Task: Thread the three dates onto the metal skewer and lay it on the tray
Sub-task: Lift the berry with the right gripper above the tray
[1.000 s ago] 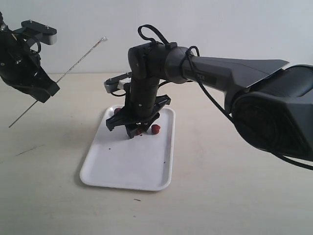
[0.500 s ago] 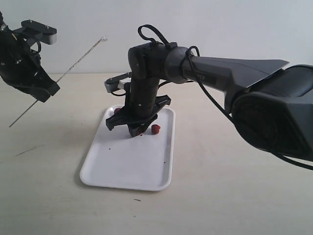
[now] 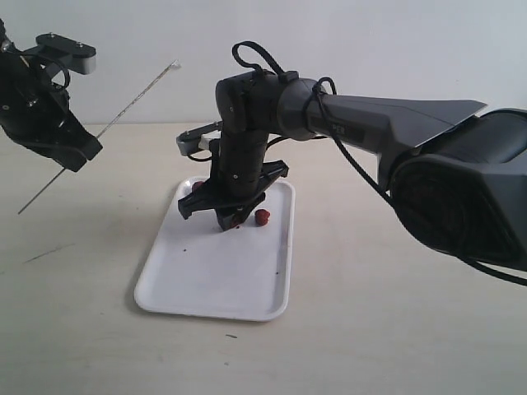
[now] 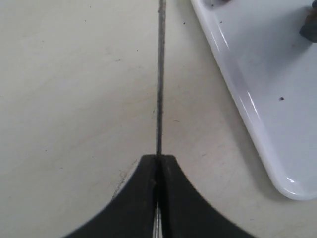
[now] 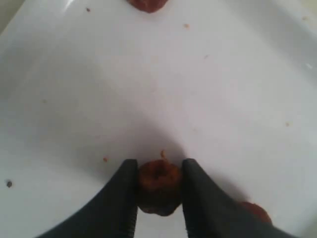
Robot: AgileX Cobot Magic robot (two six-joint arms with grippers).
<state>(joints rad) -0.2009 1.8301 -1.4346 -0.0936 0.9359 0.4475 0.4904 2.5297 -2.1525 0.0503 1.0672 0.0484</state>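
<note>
The white tray [image 3: 214, 276] lies mid-table. My right gripper [image 3: 234, 220] is down on its far end, part open around one wrinkled red-brown date [image 5: 158, 186], between both fingers [image 5: 119, 198] just above the tray floor [image 5: 198, 89]. A second date [image 3: 262, 217] lies right beside it, seen also as the date [image 5: 255, 210] at the frame edge. The third date [image 3: 198, 187] sits near the far rim. My left gripper [image 3: 72, 152] is held high at the left, shut on the thin metal skewer [image 3: 136, 100], which slants up to the right; its lower part [image 4: 160, 74] points at the table beside the tray [image 4: 257, 74].
A short dark scratch mark [image 3: 48, 253] is on the table at the left, and a dark crumb [image 3: 231, 336] lies in front of the tray. Small crumbs [image 5: 9, 184] speckle the tray. The bulky right arm [image 3: 445, 173] spans the right side.
Almost nothing: the right gripper stays low on the tray around the date, and the left arm with the skewer has edged very slightly to the right.
</note>
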